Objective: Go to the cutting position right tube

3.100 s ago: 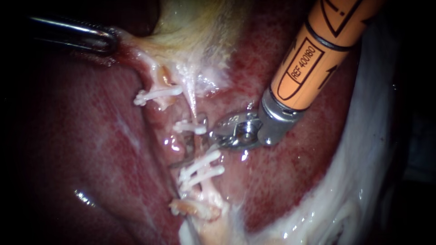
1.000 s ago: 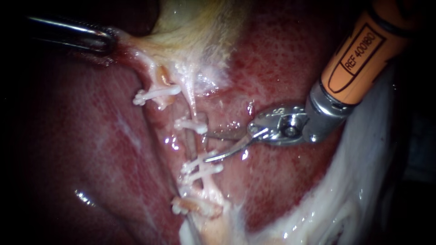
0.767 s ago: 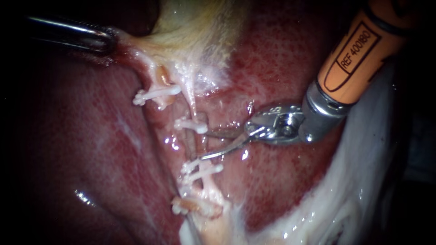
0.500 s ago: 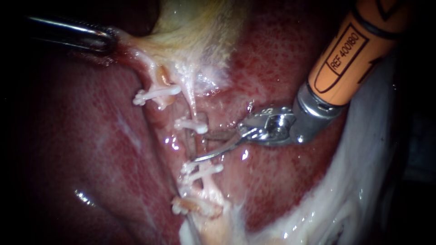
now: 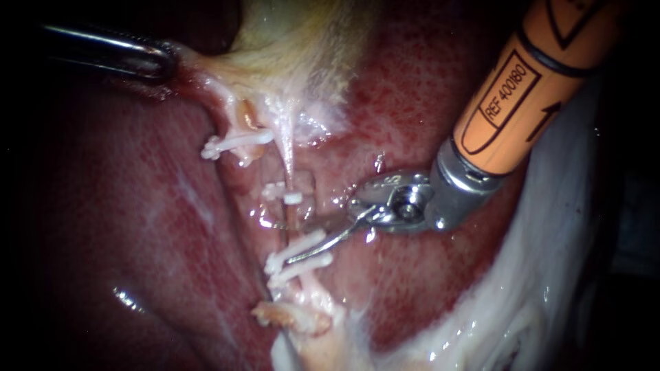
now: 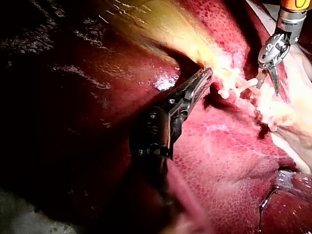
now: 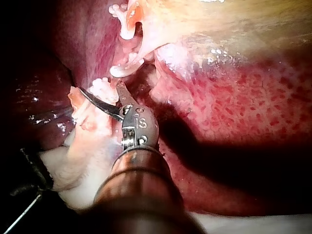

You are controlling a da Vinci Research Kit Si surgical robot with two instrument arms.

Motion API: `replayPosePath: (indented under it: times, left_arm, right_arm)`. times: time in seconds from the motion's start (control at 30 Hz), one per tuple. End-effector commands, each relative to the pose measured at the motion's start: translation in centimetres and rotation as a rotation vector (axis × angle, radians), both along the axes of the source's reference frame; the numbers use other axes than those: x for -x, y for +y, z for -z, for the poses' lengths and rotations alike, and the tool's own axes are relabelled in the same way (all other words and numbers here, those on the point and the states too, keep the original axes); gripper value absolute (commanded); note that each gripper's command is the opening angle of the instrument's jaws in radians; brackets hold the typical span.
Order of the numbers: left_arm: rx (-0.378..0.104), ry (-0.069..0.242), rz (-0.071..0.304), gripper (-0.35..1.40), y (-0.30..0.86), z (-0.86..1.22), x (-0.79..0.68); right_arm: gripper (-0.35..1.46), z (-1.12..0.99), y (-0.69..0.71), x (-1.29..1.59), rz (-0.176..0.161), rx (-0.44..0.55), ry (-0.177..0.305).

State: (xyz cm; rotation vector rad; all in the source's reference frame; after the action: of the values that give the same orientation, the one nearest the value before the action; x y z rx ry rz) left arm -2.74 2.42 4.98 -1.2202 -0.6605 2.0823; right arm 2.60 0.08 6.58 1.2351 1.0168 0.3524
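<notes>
The right tube [image 5: 292,214] runs down the middle of the endoscope view, with one white clip [image 5: 282,195] above and two clips [image 5: 301,249] below. My right instrument [image 5: 289,240], an orange shaft from the upper right, has its thin blades open. The blades straddle the tube between the upper clip and the lower pair. In the right wrist view the open blades [image 7: 105,92] lie beside a clip [image 7: 124,70]. My left instrument [image 5: 155,62] at the upper left is shut on the gallbladder [image 5: 295,41] edge and holds it taut; the left wrist view shows those jaws [image 6: 202,80] too.
The red liver [image 5: 137,227] lies all around the tubes. Another clip [image 5: 237,143] sits on the left tube stump, and a cut end [image 5: 282,315] lies lower down. Pale fatty tissue [image 5: 522,295] fills the lower right.
My right instrument drew back to the right, its blades opened, then it slid left again until they straddled the tube. The lower clips tilted slightly. The left instrument stayed still.
</notes>
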Motion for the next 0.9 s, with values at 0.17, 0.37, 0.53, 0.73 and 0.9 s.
replayPosePath:
  times: [0.17, 0.37, 0.53, 0.73, 0.9]
  left_arm:
    - [0.000, 0.000, 0.000, -0.35, 0.00, 0.00, 0.01]
    - [0.000, 0.001, 0.001, -0.35, 0.00, 0.00, 0.01]
    - [0.000, 0.001, 0.001, -0.35, 0.00, 0.00, 0.02]
    - [0.000, 0.001, 0.001, -0.35, 0.00, 0.00, 0.02]
    - [0.000, 0.001, 0.001, -0.35, 0.01, 0.00, 0.03]
  right_arm:
    - [1.40, 0.01, 0.00, -0.11, -0.024, -0.018, 0.029]
    - [1.40, 0.00, 0.02, -0.22, -0.032, -0.048, 0.018]
    - [1.38, -0.01, 0.04, -0.28, -0.034, -0.062, 0.006]
    - [1.38, -0.01, 0.03, -0.36, -0.039, -0.069, 0.018]
    - [1.38, -0.02, 0.03, -0.43, -0.059, -0.080, 0.037]
